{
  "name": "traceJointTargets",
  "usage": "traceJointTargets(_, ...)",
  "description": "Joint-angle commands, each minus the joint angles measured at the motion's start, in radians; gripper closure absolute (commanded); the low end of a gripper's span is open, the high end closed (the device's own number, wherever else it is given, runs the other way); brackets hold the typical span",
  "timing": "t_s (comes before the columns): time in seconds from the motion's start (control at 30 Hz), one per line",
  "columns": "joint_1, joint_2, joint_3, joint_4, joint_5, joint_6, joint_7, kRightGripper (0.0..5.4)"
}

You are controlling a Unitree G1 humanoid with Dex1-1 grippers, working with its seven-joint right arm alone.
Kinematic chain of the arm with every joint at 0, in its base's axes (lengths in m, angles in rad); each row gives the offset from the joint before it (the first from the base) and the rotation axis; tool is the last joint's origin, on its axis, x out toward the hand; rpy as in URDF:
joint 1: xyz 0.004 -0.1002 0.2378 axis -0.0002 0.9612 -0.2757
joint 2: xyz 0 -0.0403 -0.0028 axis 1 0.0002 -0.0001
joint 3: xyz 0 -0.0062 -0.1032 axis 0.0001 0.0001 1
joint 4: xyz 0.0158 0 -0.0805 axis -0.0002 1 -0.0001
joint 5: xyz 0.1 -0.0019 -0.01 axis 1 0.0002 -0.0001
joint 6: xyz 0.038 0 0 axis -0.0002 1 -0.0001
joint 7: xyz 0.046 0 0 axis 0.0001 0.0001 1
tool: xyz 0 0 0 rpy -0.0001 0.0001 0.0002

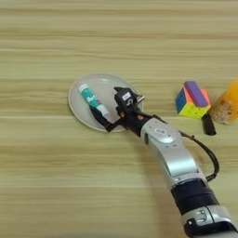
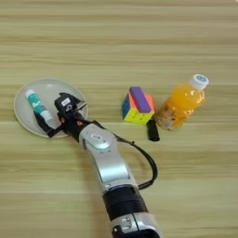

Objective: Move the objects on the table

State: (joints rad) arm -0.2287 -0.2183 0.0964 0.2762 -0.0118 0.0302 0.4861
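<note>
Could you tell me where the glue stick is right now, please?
The glue stick lies on the plate, left of the puzzle cube, beside the gripper.

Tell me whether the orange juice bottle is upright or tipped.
Tipped: the orange juice bottle lies on its side on the table, white cap pointing away from the cube.

Soft, even light falls on my table; shadows under my arm are faint, everything looks slightly blurred, without glare.
</note>
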Motion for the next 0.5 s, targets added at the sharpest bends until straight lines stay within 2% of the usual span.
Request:
traceJointTargets(0.03, -0.085, -0.030, -0.008, 0.002, -0.037, -0.036, -0.041, 0.03)
traceJointTargets(0.2, -0.102, -0.048, 0.012, 0.086, -0.085, -0.036, -0.048, 0.03)
traceJointTargets(0.5, -0.130, -0.058, 0.015, 0.201, -0.091, -0.069, -0.038, 0.03)
